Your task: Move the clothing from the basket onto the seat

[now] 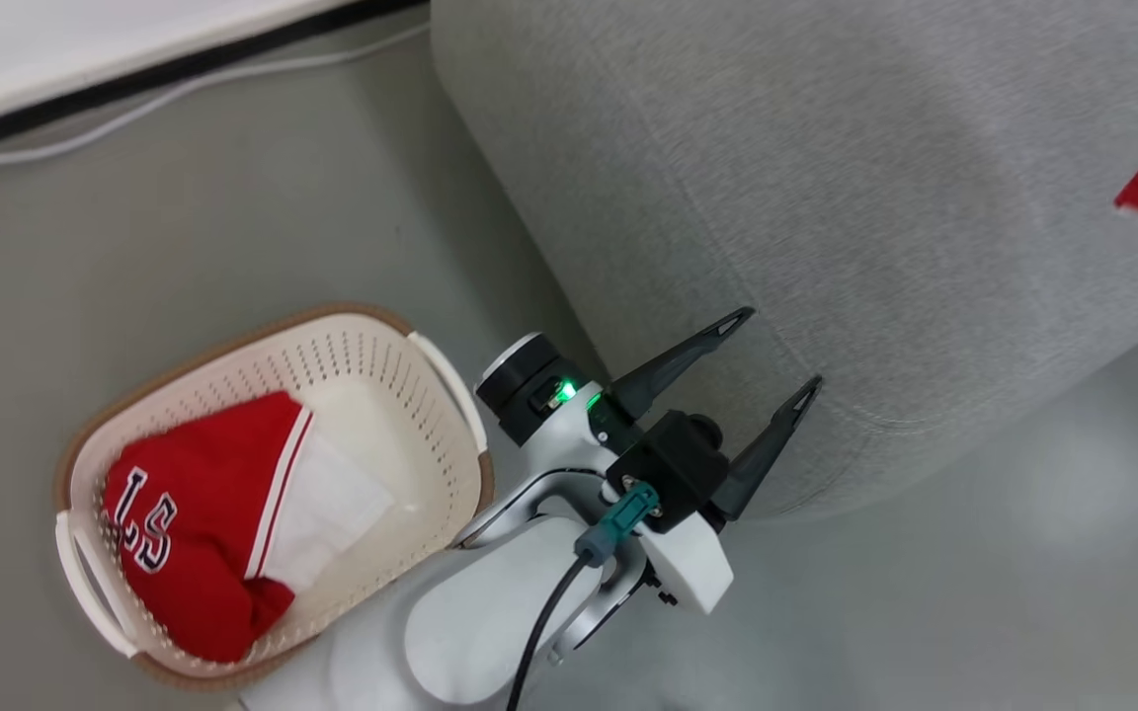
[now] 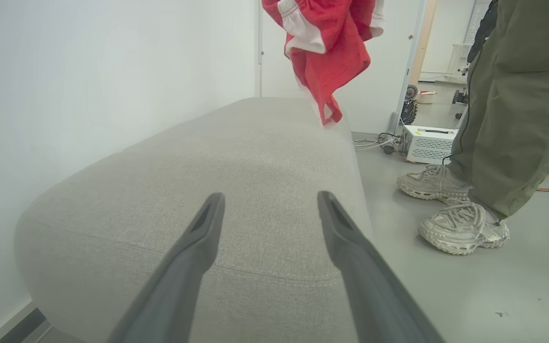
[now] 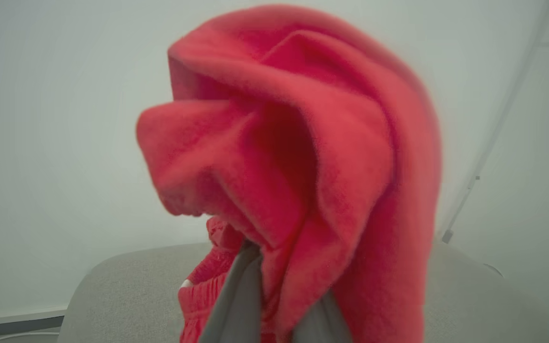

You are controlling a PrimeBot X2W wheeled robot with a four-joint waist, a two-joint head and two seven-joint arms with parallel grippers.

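Note:
A red jersey (image 1: pixel 203 494) with dark white-edged numerals lies crumpled in the cream perforated basket (image 1: pixel 371 355) on the floor at the lower left. My left gripper (image 1: pixel 781 349) is open and empty, its fingers over the near end of the light-grey seat (image 1: pixel 826 178). In the left wrist view its fingers (image 2: pixel 208 238) stand wide apart above the seat (image 2: pixel 236 157). A second red garment (image 2: pixel 327 43) with white trim hangs above the seat's far end. My right gripper (image 3: pixel 274 290) is shut on that red garment (image 3: pixel 303 143), which drapes over its fingers and hides the tips.
A person in olive trousers and pale sneakers (image 2: pixel 460 228) stands on the floor beside the seat. A white box (image 2: pixel 429 143) with cables sits further back. A white wall runs along the seat's other side. A white cable (image 1: pixel 184 94) lies on the floor beyond the basket.

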